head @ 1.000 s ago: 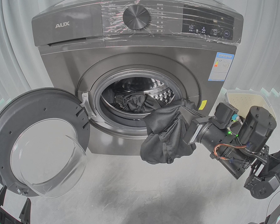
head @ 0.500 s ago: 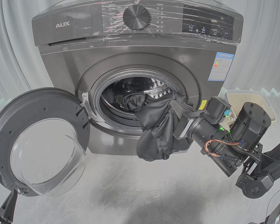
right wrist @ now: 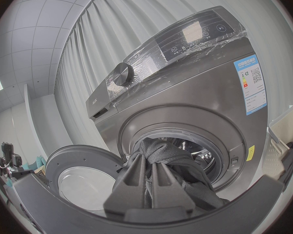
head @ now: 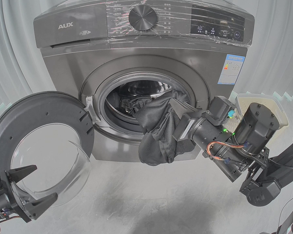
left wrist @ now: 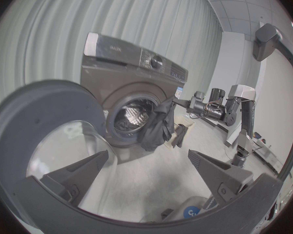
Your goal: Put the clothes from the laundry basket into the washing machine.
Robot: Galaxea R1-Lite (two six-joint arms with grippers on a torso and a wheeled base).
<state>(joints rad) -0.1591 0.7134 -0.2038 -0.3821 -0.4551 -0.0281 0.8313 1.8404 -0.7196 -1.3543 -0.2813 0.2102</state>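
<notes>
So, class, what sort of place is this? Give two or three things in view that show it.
Probably a laundry corner staged in a lab or test room: a washing machine with plastic wrap on its panel, a laundry basket beside it, and a plain curtain behind.

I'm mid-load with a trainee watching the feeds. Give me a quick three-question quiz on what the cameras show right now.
1. Multiple choice: what is the right pincer shut on?
A) a black garment
B) a white towel
C) nothing

2. True or false: the door of the washing machine is closed.

3. Fill in the blank: the left pincer, low in front of the door, is ___ (open or shut).

Key: 1 A; 2 false, the door is swung wide open; 3 open.
</notes>
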